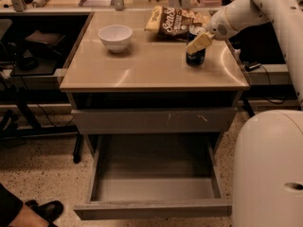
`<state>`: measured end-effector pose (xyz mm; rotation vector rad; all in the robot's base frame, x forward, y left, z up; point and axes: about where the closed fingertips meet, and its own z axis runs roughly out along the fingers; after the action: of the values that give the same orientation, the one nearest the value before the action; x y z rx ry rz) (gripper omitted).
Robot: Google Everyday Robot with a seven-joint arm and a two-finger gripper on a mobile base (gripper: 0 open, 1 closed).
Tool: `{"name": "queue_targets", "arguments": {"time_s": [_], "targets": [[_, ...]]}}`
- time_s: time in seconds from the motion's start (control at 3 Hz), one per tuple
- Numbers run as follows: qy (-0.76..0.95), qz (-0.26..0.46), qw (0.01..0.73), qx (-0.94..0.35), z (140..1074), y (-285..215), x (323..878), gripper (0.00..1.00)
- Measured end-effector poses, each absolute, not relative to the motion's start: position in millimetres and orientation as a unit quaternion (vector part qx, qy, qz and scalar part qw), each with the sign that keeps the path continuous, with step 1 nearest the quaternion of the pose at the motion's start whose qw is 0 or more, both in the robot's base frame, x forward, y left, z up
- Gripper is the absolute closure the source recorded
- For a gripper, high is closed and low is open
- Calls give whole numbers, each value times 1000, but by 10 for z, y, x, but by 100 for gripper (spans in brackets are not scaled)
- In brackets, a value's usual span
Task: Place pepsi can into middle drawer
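The claw (199, 42) is down at the top of the pepsi can (195, 56), which stands upright on the surface (142, 72) near its right edge, just in front of the chip bag (171, 21). Whether the claw is clamped on it, I cannot tell. The white bowl (115, 36) sits well apart to the left. Down below, the middle drawer (151, 210) is pulled wide open.

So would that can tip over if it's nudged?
Probably stiff and smooth-sided, so the can may slip. It stands upright, so a nudge from the gripper at its top could tip it; then it might roll.
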<state>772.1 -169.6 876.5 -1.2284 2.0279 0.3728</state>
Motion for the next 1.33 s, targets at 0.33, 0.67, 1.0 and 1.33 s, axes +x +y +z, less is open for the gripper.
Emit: {"name": "queue_targets", "arguments": {"time_s": [0.33,0.67,1.0,1.33], "targets": [[770,173,379,-483,8892,-1817,7409,100],[756,206,393,-482,8961,-1994,6874,100],[762,233,379,-470,8863,-2151,6263,100],[770,245,359,-466,8630,-2153,6147,100]]}}
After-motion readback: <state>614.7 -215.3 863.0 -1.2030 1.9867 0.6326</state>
